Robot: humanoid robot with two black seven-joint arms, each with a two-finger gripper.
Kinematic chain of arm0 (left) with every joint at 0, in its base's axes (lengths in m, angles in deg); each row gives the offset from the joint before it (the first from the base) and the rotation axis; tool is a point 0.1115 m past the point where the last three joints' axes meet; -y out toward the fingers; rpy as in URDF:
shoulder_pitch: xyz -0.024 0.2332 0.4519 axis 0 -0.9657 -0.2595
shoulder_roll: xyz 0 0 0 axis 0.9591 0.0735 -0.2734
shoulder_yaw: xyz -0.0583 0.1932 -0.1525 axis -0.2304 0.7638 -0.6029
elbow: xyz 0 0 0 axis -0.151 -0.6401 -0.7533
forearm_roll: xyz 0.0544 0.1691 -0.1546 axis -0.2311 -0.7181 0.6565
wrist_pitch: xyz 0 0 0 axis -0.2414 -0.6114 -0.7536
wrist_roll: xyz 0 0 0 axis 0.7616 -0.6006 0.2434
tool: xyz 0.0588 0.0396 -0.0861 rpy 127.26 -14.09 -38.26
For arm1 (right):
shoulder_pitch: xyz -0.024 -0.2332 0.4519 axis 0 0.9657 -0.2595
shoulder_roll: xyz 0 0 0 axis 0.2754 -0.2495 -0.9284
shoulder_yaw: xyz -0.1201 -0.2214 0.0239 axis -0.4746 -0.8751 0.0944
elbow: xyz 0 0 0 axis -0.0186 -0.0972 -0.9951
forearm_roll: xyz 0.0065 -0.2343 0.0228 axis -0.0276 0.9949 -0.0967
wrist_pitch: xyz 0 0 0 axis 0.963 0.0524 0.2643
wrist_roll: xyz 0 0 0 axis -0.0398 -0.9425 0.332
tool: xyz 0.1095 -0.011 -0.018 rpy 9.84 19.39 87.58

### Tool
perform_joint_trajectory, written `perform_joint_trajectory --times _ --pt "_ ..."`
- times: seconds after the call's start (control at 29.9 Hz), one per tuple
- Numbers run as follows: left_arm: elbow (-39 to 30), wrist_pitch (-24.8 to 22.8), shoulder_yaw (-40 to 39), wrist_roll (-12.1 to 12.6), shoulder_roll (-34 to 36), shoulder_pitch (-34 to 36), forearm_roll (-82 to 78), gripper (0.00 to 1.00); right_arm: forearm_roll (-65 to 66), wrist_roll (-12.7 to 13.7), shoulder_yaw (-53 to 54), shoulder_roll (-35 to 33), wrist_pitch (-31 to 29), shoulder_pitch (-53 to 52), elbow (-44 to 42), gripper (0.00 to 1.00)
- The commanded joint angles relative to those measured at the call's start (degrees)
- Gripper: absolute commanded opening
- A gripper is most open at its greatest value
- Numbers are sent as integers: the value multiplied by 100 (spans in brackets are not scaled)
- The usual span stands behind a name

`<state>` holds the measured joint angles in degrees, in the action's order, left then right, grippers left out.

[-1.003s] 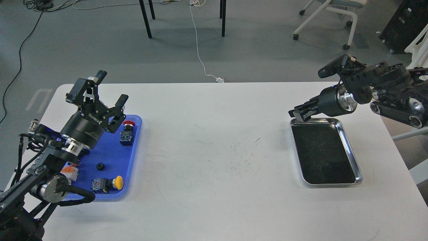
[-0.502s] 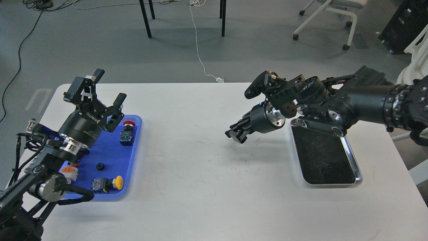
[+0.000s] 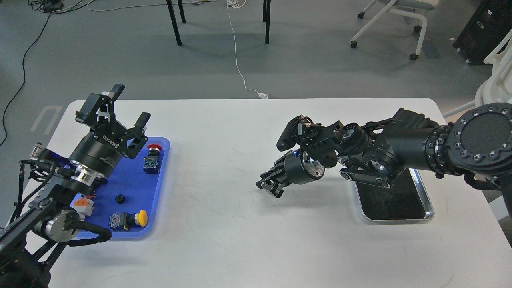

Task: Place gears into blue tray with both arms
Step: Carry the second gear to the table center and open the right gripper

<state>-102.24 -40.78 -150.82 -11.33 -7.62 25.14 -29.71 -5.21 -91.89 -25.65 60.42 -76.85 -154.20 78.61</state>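
One gear (image 3: 119,198), a small black disc, lies on the blue tray (image 3: 134,180) at the table's left. Over the tray's far left corner my left gripper (image 3: 131,105) stands open, fingers pointing up and away, nothing between them. My right arm reaches across the table's middle. Its gripper (image 3: 268,189) hangs low over the bare tabletop, well right of the blue tray, fingers drawn together. They are dark, and whether a gear sits between them does not show.
On the blue tray also lie a red-capped switch (image 3: 153,157), a yellow-capped switch (image 3: 131,219) and an orange-and-white part (image 3: 82,204). A silver metal tray (image 3: 427,202) with a dark bottom sits at the right, partly under my right arm.
My right arm has swung left from above the silver tray's far end to the table's middle and has come lower. The left gripper has barely moved.
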Motion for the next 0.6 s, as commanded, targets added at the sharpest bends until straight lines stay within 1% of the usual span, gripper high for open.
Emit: perform_joint_trajectory --times 0.0,0.1,0.17,0.23,0.27,0.33,0.37,0.43,0.47,0.57 --pt "1 0 2 0 -14 0 -1 98 3 0 0 0 0 47 0 29" --pt "1 0 11 0 -32 0 8 98 -6 0 -61 0 26 73 -9 30" --pt "1 0 19 0 -41 0 -1 98 -6 0 -79 0 61 73 -9 36" --pt "1 0 19 0 -41 0 -1 98 -6 0 -79 0 61 73 -9 38" --pt "1 0 19 0 -41 0 -1 98 -6 0 -79 0 70 73 -9 45" --pt "1 0 28 0 -32 0 -1 98 -50 0 -26 0 131 73 0 66" --pt "1 0 28 0 -23 0 8 98 -128 0 0 0 140 73 0 73" --pt "1 0 28 -9 -6 0 8 98 -444 0 88 0 167 47 26 90" --pt "1 0 19 -9 3 0 8 98 -619 0 193 -78 158 3 44 94" --pt "1 0 19 -44 21 9 8 98 -849 0 596 -569 149 -67 193 96"
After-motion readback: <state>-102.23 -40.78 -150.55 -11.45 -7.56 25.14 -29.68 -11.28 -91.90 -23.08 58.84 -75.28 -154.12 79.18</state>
